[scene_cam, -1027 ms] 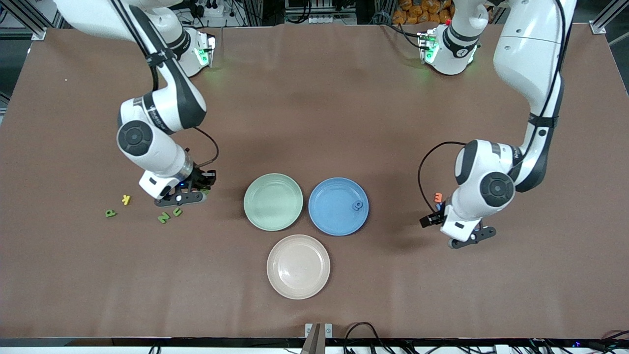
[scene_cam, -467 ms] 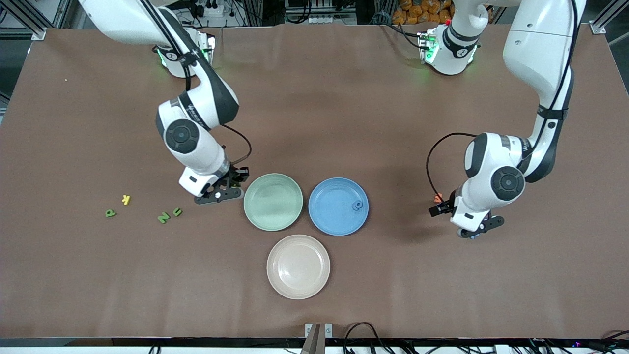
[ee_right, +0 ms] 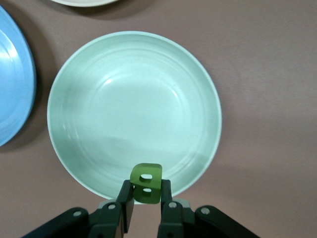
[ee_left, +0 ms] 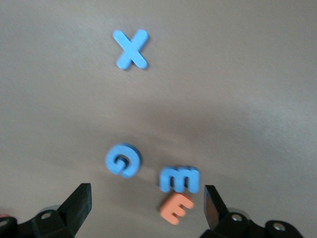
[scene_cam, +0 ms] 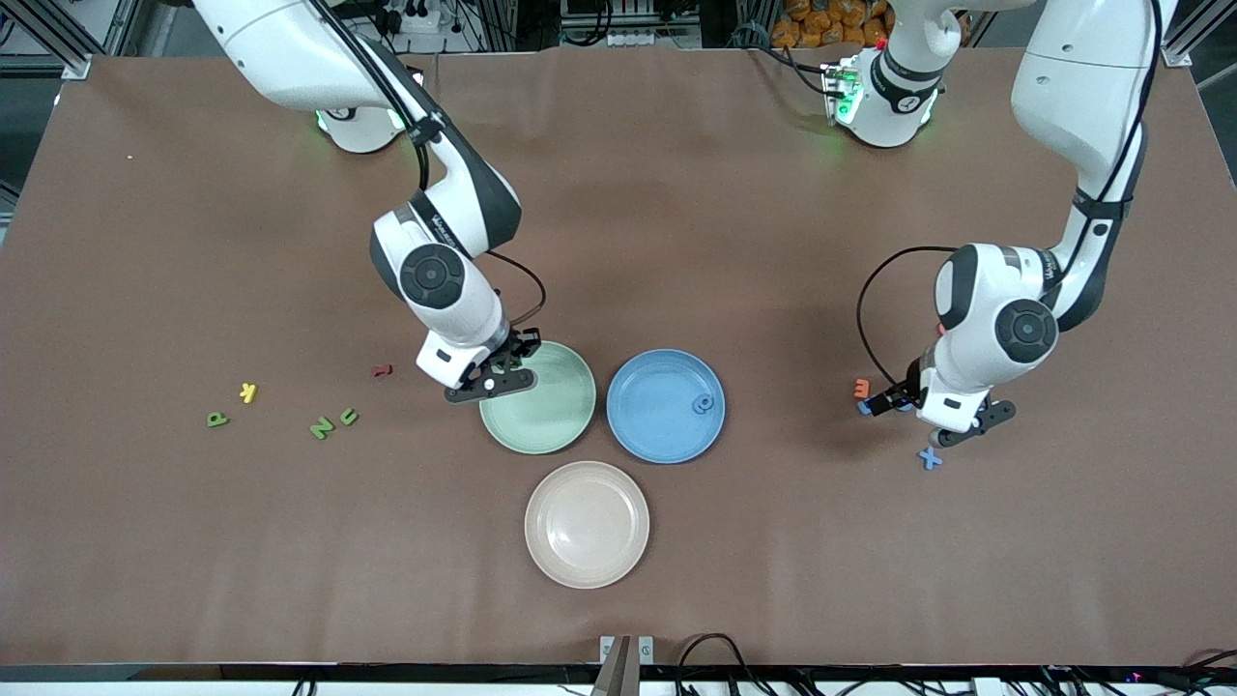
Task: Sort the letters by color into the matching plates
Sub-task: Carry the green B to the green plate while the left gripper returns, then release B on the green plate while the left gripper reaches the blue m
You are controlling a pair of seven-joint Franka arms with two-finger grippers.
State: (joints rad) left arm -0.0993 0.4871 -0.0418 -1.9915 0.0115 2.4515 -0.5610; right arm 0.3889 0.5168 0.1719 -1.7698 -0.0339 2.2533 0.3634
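Nearest the front camera, a round cream matte plate, bare. Next, toward the left arm's end, a small blue foam letter X flat on the brown table. Just above it, the left gripper, jaws spread wide and holding nothing, over a blue letter G, a blue letter M and an orange letter E, the M and E touching. Level with these, a medium blue round plate with one blue letter in it, beside a pale mint green round plate. Over the green plate's rim, the right gripper, pinched narrow on a chunky green letter. Toward the right arm's end, three green letters and a yellow letter K; slightly farther, a dark red letter.
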